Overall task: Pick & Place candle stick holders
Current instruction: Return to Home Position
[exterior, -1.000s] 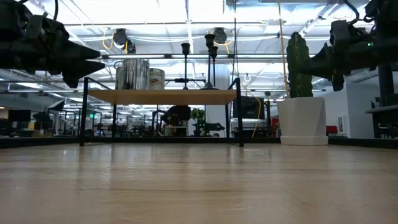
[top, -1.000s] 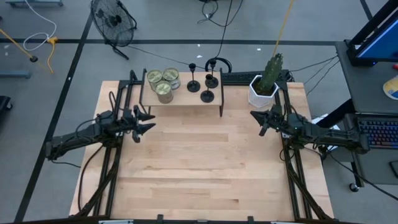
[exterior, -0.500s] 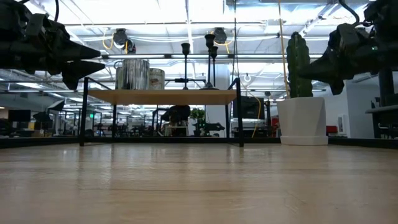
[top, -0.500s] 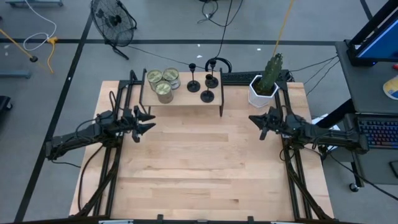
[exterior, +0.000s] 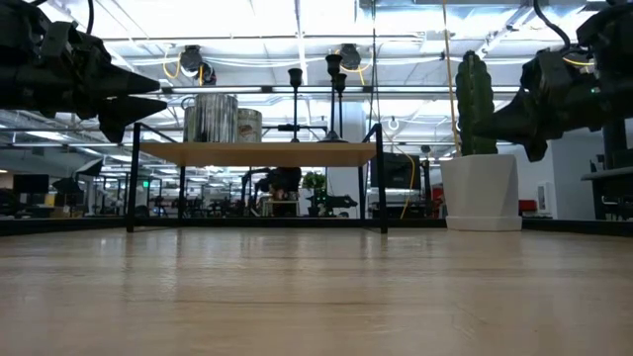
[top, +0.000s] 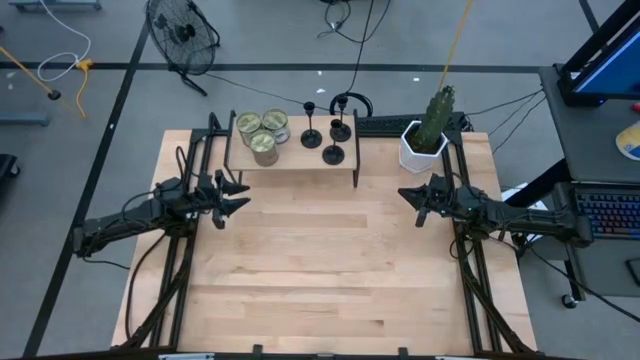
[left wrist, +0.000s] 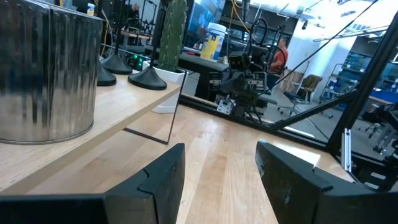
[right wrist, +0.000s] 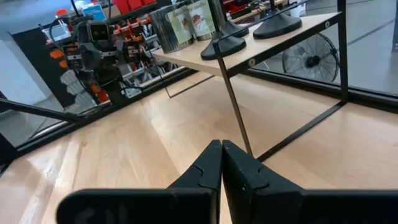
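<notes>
Rightward, little has changed except that the right gripper [top: 408,194] has come down some way and crept a touch toward the table's middle over the last second; the left gripper [top: 238,197] has stayed put.

From above, the left gripper sits at 9 o'clock on the pale wooden tabletop [top: 320,270] and the right one at 3 o'clock, both pointing inward, well apart from each other. That view does not settle how the fingers stand. The wrist views do: the left gripper [left wrist: 217,158] has its fingers spread with bare table between them, and the right gripper [right wrist: 221,152] has its fingers pressed together, pinching nothing. Only the low view shows that both hang clear above the tabletop, the left gripper [exterior: 156,94] and right gripper [exterior: 485,117] at about shelf height.

At 12 o'clock stands one low wooden shelf on thin black metal legs [top: 295,160]. On it I count three small black candle stick holders [top: 334,153], upright, grouped at its right half, and three shiny silver tin cans [top: 263,146] at its left half. The low view shows only two of the cans. At 1 o'clock stands one green cactus in a white pot [top: 424,142], just beside the shelf's right end.
</notes>
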You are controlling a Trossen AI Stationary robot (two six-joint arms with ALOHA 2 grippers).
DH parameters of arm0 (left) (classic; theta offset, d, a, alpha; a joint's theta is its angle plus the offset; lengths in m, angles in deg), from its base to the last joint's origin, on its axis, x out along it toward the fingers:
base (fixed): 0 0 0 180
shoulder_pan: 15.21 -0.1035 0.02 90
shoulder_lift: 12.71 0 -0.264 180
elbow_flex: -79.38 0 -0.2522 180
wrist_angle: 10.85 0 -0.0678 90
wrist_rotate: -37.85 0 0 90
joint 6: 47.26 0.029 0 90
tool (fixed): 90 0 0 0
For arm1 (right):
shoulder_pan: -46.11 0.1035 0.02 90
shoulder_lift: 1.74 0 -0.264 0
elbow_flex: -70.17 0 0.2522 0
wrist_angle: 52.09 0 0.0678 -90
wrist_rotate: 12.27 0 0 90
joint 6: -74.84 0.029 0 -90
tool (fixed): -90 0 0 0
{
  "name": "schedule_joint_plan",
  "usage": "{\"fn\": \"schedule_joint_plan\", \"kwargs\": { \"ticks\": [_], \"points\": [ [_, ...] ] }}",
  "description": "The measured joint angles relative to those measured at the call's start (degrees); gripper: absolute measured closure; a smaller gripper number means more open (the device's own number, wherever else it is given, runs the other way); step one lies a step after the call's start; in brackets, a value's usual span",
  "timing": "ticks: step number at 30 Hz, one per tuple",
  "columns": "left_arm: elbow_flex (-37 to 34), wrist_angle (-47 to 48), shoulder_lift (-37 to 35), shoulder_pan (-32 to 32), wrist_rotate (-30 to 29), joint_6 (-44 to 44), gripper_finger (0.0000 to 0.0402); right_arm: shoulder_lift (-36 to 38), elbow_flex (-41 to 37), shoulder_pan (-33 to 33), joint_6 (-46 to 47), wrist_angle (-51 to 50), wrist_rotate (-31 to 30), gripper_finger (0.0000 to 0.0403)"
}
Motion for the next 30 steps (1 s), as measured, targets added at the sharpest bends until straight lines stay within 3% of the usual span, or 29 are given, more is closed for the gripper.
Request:
{"fn": "schedule_joint_plan", "kwargs": {
  "ticks": [30],
  "points": [
    [0.00, 0.00, 0.00, 0.00, -0.02, 0.01, 0.0197, -0.29, -0.20, 0.01, 0.00, 2.38, -0.21, 0.0397]
  ]
}}
